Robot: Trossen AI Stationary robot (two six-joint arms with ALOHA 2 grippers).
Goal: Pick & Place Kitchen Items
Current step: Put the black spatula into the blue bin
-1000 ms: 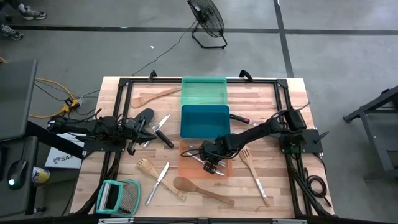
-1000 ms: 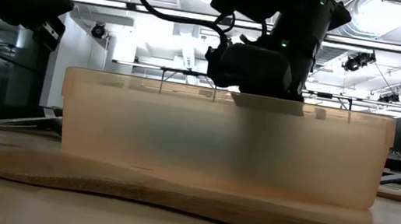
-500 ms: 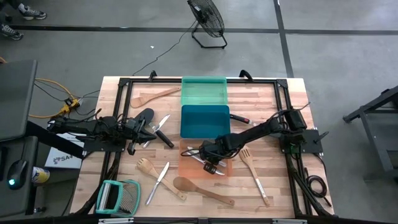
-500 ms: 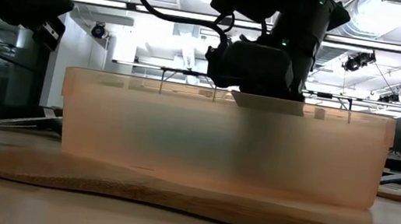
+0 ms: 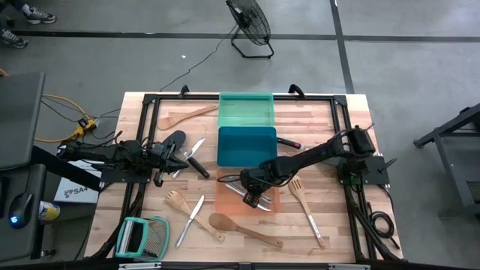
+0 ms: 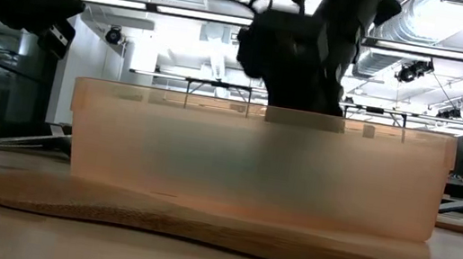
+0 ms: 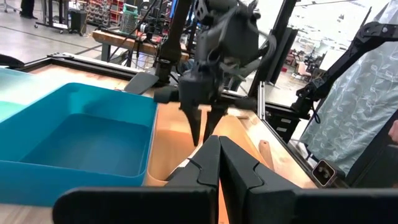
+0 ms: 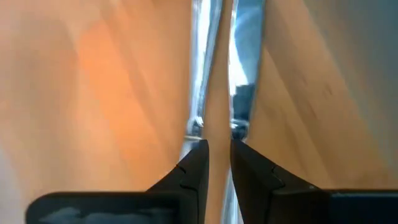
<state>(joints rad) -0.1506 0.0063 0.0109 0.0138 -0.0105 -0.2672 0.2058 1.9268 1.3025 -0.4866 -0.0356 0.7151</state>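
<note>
My right gripper [image 5: 251, 196] hangs over the orange tray [image 5: 225, 201], pointing down into it with a narrow gap between its fingers and nothing in that gap. The left wrist view shows it too [image 7: 205, 132]. Silver knives [image 8: 198, 74] lie on the tray floor just below the fingertips; in the high view they show beside the gripper [image 5: 261, 206]. My left gripper [image 7: 219, 152] waits shut and empty at the table's left [image 5: 178, 154], next to a black spatula [image 5: 172, 141] and a silver knife [image 5: 196, 146].
Blue tray [image 5: 246, 144] and green tray [image 5: 246, 111] stand behind the orange one. On the table lie a wooden spatula [image 5: 184, 117], wooden fork [image 5: 176, 200], knife [image 5: 191, 217], wooden spoon [image 5: 240, 229], slotted wooden spatula [image 5: 304, 206] and a teal-framed grater [image 5: 142, 236].
My right gripper has risen a little over the orange tray. The knives have stayed in the tray. My left arm has kept still.
</note>
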